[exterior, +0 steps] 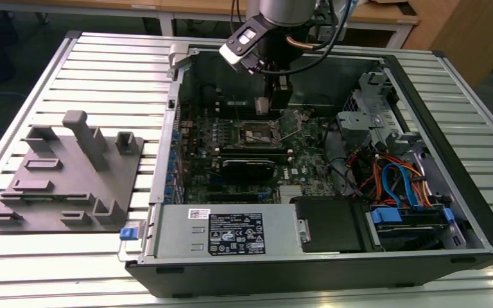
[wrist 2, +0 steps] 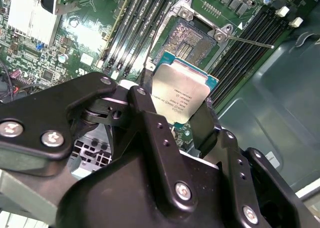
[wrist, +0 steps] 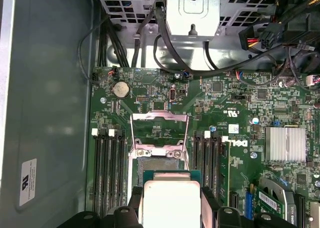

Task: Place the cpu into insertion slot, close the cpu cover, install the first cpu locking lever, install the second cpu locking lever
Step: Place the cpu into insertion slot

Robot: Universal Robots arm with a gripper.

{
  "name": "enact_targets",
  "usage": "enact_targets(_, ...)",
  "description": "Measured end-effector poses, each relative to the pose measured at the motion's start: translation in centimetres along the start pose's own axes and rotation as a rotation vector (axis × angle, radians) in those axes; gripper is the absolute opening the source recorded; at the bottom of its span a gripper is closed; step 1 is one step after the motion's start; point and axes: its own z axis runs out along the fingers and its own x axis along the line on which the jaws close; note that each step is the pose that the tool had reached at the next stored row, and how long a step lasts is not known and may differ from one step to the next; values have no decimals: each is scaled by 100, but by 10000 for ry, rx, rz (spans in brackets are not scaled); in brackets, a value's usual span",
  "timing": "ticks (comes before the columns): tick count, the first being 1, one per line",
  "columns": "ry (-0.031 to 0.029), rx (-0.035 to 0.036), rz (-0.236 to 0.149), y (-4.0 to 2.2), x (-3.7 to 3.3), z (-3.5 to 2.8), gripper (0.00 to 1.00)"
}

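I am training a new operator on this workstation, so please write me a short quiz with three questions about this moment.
1. True or false: the gripper holds the cpu.
2. Relative to the insertion slot, the cpu is: A) seated in it; B) held near it, not seated; C) lying upside down in it.
3. Fill in: the cpu cover is ___ (open or closed).

Key: 1 true; 2 B; 3 open.

Slatted table [exterior: 101, 58]: case [exterior: 315, 273], perhaps plastic fixture [exterior: 58, 186].
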Motion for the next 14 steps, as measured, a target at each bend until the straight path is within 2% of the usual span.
enact_targets(14, 6, -3, 0, 0, 0, 18, 54)
